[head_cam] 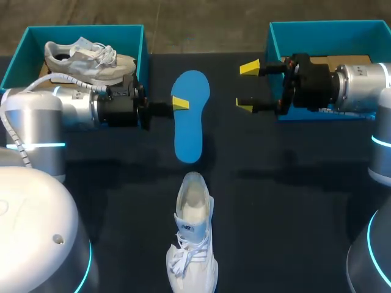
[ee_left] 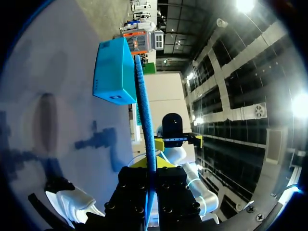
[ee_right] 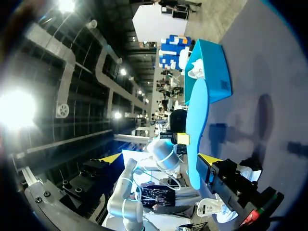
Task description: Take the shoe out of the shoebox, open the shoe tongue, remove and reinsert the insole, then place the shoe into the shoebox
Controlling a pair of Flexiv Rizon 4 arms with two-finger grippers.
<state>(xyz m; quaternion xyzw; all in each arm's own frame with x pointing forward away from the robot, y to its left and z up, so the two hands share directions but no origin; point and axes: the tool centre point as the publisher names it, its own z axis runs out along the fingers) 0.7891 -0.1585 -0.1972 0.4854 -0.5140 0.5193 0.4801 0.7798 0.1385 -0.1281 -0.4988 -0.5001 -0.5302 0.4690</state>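
The blue insole (head_cam: pixel 188 122) hangs above the dark table (head_cam: pixel 293 201), with my left gripper (head_cam: pixel 179 103) shut on its edge. Seen edge-on in the left wrist view, the insole (ee_left: pixel 144 120) runs between the fingers of that gripper (ee_left: pixel 150 164). A white shoe (head_cam: pixel 193 244) lies on the table in front of the insole, heel toward it, tongue pulled open. My right gripper (head_cam: pixel 247 86) stands open to the right of the insole, apart from it and facing it. In the right wrist view the insole (ee_right: pixel 197 130) hangs ahead of the open right gripper (ee_right: pixel 160 158).
A teal shoebox (head_cam: pixel 139 36) at the back left holds a grey shoe (head_cam: pixel 88 61). A second teal shoebox (head_cam: pixel 275 36) stands at the back right, behind my right arm. The white shoe (ee_left: pixel 72 202) shows beside my left gripper.
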